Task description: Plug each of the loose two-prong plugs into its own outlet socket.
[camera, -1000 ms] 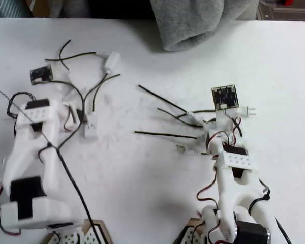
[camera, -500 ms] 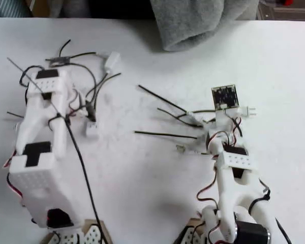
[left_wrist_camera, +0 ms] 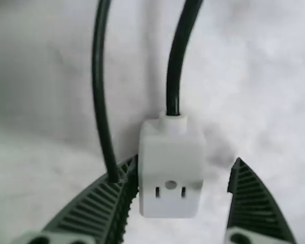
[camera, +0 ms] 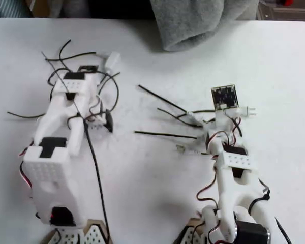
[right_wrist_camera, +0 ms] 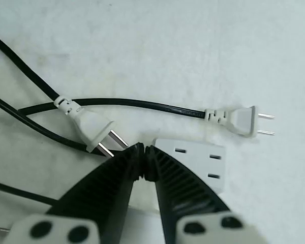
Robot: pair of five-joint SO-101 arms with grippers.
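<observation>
Two socket blocks are in play, one at each arm. The left tool (left_wrist_camera: pixel 185 170) stands wide open astride a white socket block (left_wrist_camera: pixel 170 173) on the bench (camera: pixel 142 193). One ribbed finger (left_wrist_camera: pixel 119 190) touches the block's side and the other stands a little off the opposite side, so nothing is clamped yet. The block's long axis runs straight along the tool's reach, with its slotted face toward the wrist and its black cord (left_wrist_camera: pixel 175 61) leading away. A second cord (left_wrist_camera: pixel 101 91) runs right up against the touching finger, and to my eye it could get pinched along with the block.

The right tool (right_wrist_camera: pixel 143 152) is pinched fully shut on nothing, its tips meeting at the edge of the other socket block (right_wrist_camera: pixel 195 160). The nearer plug (right_wrist_camera: pixel 91 124) lies slantwise just beside those tips, prongs aimed at them. The farther plug (right_wrist_camera: pixel 241 121) lies beyond the block, prongs pointing past it rather than at its slots.

Both plugs lie on the right arm's side, well apart from the left arm. I'd say the right tool must open before it can take the slanted plug, gripping across the body and leaving the prongs free.
</observation>
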